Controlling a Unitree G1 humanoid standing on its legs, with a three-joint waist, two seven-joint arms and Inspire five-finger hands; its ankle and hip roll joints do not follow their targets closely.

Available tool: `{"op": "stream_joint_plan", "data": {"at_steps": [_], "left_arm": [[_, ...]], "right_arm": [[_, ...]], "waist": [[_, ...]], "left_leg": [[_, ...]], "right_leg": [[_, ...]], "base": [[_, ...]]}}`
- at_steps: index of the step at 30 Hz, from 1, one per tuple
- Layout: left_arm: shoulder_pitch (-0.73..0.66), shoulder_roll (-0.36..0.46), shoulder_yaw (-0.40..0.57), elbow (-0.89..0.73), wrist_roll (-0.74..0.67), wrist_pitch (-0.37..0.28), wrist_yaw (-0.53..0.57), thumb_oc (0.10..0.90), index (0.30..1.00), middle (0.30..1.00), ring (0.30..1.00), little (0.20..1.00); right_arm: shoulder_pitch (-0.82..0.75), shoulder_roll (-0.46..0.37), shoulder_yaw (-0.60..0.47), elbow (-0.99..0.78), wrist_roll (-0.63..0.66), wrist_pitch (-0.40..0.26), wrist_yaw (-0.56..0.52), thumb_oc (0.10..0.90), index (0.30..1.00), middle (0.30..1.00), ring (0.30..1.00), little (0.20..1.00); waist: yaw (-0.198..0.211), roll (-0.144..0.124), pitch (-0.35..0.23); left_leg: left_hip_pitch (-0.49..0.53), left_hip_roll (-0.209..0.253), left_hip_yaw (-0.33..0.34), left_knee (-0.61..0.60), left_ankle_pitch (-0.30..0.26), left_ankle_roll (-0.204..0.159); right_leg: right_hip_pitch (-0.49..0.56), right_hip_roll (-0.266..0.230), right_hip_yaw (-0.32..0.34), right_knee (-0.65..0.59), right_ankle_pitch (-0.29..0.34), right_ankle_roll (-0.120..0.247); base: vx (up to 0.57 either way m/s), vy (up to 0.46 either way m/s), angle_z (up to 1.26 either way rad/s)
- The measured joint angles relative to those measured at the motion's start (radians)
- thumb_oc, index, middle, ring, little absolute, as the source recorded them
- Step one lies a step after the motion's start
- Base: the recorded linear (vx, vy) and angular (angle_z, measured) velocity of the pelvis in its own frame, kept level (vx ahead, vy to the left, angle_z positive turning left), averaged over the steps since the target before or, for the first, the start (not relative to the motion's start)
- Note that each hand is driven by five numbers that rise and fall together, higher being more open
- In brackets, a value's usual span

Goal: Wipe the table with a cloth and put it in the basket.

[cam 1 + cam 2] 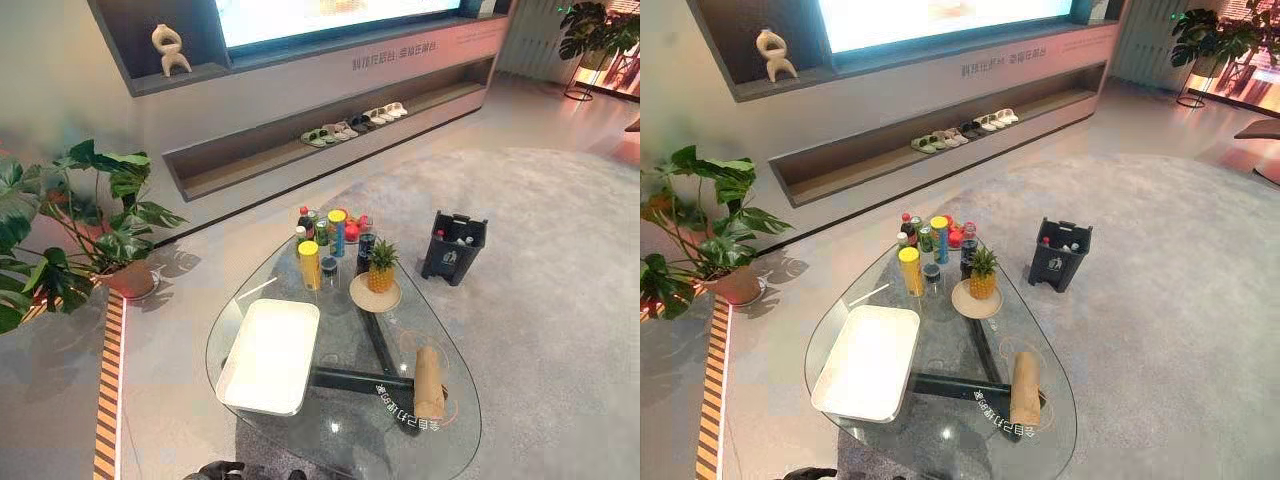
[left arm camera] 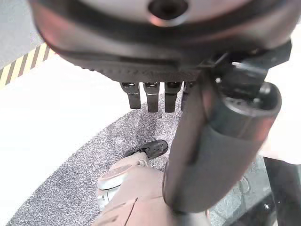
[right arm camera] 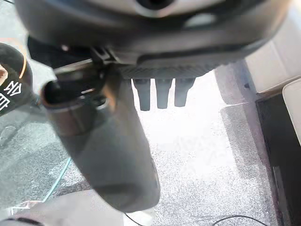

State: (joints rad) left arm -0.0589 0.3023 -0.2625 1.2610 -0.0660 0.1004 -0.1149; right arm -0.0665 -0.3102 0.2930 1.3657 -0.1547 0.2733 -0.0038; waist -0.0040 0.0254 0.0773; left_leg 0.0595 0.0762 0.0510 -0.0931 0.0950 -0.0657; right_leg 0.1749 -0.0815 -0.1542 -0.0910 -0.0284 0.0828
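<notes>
Left hand (image 2: 141, 56): fingers (image 2: 151, 96) straight, apart, holding nothing. Right hand (image 3: 160, 42): fingers (image 3: 162, 94) likewise. Rolled tan cloth (image 1: 430, 382) lies on the rounded triangular glass desk (image 1: 345, 432), white rectangular tray (image 1: 268, 355) nearby. Dark basket (image 1: 452, 262) stands on grey carpet (image 1: 560, 300).

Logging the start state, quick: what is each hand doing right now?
Left hand: open, fingers straight, holding nothing.
Right hand: open, fingers straight, holding nothing.

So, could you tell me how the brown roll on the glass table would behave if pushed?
The brown roll lies on its side on the smooth glass table, so a sideways push would probably set it rolling. It looks like paper or cloth, so likely light and perhaps soft under a squeeze.
</notes>
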Motion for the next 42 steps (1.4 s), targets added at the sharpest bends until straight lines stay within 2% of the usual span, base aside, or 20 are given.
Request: {"op": "stream_joint_plan", "data": {"at_steps": [42], "left_arm": [[0.012,-0.001,0.003,-0.004,0.0,-0.001,0.022,0.8,0.9,0.9,0.9,0.9]], "right_arm": [[-0.001,-0.013,-0.015,0.001,0.0,0.004,-0.005,0.8,0.9,0.9,0.9,0.9]], "waist": [[-0.001,0.004,-0.001]], "left_leg": [[-0.009,0.001,0.0,0.0,-0.002,-0.003]], "right_leg": [[-0.009,0.001,0.0,0.0,0.0,0.0]], "base": [[-0.01,-0.002,-0.01]]}}
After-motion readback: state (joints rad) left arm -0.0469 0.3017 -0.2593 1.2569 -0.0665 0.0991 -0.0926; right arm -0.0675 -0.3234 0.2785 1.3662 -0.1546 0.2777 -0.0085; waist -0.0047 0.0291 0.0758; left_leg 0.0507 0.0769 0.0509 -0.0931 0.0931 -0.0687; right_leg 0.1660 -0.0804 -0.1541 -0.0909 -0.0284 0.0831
